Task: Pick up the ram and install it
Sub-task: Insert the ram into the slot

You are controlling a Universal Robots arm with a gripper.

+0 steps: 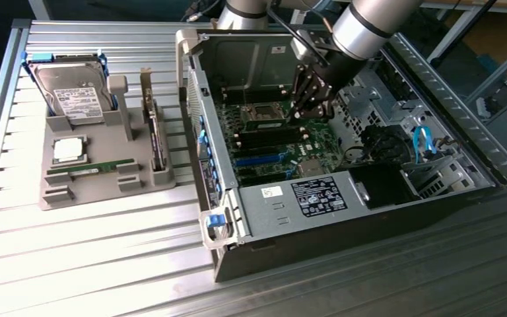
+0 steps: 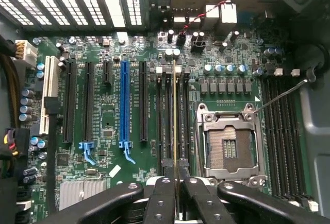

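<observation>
Wrist view shows the gripper [image 2: 178, 195] fingers [image 2: 164, 201] pinching the ram [image 2: 176, 121] edge-on over the memory slots [image 2: 166, 121] beside the CPU socket [image 2: 229, 144]. I'd line it up square with 1 slot and press evenly (no tilt). The exterior view adds the computer case [image 1: 350, 211] and the parts tray [image 1: 103, 191].

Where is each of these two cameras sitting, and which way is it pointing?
Exterior view: high up, apart from the robot, looking down at the slatted table, parts tray and open computer case; the arm and tool reach into the case.
Wrist view: on the wrist, looking down past the tool's fingers at the motherboard; the ram is clamped edge-on over the memory slots.
Shared: the tool, the motherboard and its empty processor socket.
</observation>
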